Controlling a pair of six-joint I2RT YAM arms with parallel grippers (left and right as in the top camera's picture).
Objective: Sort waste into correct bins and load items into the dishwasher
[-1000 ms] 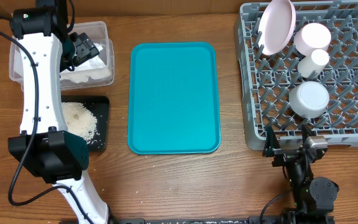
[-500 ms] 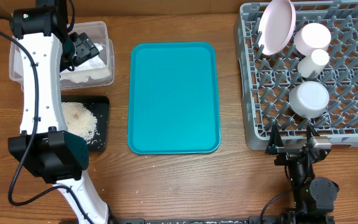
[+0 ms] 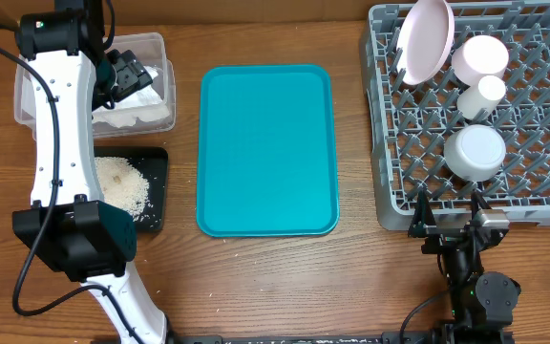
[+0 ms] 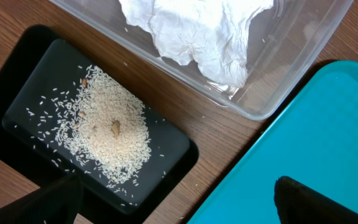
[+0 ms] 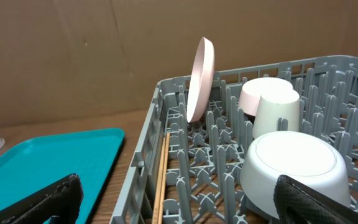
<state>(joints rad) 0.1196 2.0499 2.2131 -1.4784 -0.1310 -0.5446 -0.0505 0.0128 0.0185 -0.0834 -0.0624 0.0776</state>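
Note:
The grey dish rack (image 3: 542, 143) at the right holds the pale pink plate (image 3: 423, 38) on edge, the pink bowl (image 3: 480, 54), the white cup (image 3: 482, 96) and the upturned whitish-blue bowl (image 3: 475, 153). The clear tub (image 3: 156, 43) holds the crumpled napkin (image 3: 146, 96). The black tray (image 3: 156, 191) holds the rice scraps (image 3: 122, 186). My left gripper (image 3: 127, 75) hangs open and empty above the tub; its wrist view shows the napkin (image 4: 197, 31) and rice (image 4: 110, 130) below. My right gripper (image 3: 447, 222) is open and empty at the rack's front edge (image 5: 166, 112). No red wrapper shows.
The teal serving tray (image 3: 265, 148) lies bare between the bins and the rack. A few rice grains lie on the table by its front left corner. A thin wooden stick (image 5: 161, 180) lies along the rack's left wall. The left arm spans the table's left side.
My right gripper has shifted slightly to the right at the rack's front edge. The left arm and all objects have stayed still.

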